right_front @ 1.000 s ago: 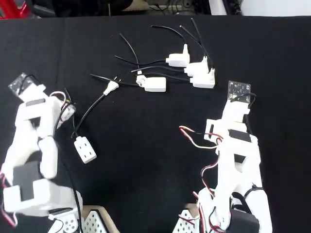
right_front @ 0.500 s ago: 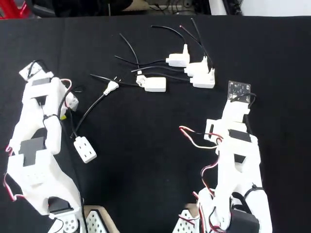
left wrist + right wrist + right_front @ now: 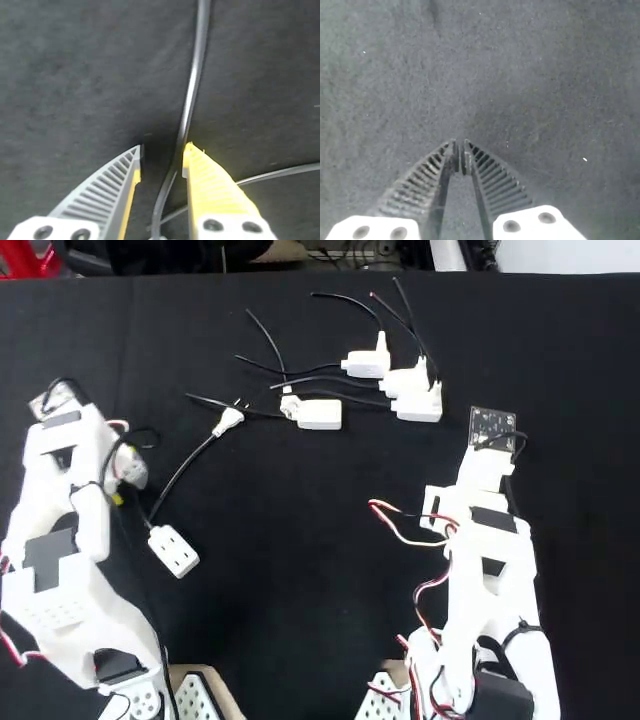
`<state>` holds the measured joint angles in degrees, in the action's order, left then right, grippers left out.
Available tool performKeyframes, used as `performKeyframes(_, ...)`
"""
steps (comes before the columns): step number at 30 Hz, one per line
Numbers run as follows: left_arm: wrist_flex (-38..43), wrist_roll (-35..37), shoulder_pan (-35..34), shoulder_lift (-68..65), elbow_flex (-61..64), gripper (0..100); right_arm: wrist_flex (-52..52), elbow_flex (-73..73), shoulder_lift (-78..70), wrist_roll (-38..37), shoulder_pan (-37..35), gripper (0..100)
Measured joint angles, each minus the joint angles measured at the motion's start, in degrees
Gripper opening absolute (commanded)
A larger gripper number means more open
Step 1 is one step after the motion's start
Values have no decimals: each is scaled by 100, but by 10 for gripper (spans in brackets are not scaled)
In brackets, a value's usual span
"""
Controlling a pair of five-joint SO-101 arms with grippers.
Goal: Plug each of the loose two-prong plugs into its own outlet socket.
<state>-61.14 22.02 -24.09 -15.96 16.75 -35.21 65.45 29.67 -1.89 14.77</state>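
A loose white two-prong plug [image 3: 228,421] lies on the black cloth, and its black cable [image 3: 180,475] ends loose beside a white outlet socket [image 3: 174,549]. My left gripper [image 3: 161,150] is open low over the cloth, with the socket's own cord passing between its grey and yellow fingers, close to the yellow one. In the high view the left arm [image 3: 65,490] stands just left of the cable. Four more white sockets [image 3: 318,413] [image 3: 368,362] [image 3: 416,396] with short black cords lie at the far centre. My right gripper [image 3: 459,147] is shut over bare cloth.
The right arm [image 3: 485,540] stands at the near right with red and white wires looping off its side. Bare black cloth lies between the two arms. Light-coloured mounts sit at the table's near edge [image 3: 200,690].
The left arm swung toward the far side, then came back nearer and lower onto the cable. The near socket shifted slightly. The right arm has kept still.
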Motion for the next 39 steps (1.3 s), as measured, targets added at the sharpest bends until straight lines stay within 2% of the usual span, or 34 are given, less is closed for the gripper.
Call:
performKeyframes(8, -1433, -1011, -1002, 0, -35, 137, 0, 0, 0, 0, 0, 13)
performKeyframes(13, -2022, -1881, -1600, -18, 79, 137, 0, 0, 0, 0, 0, 13)
performKeyframes(19, -2699, -3446, -2242, -26, 88, 137, 0, 0, 0, 0, 0, 13)
performKeyframes(24, -2831, -4870, -2532, 62, 88, 159, 0, 0, 0, -167, 0, 13)
performKeyframes(27, -2936, -5415, -2646, 492, 88, 249, 0, 0, 0, -185, 0, 13)
performKeyframes(31, -3059, -5732, -2708, 1345, 220, 352, 0, 0, 0, -193, 0, 13)
performKeyframes(35, -3059, -6347, -2690, 2435, 747, 345, 0, 0, 0, -193, 0, 13)
performKeyframes(39, -2875, -7798, -2453, 3657, 1495, 345, 0, 0, 0, -193, 0, 13)
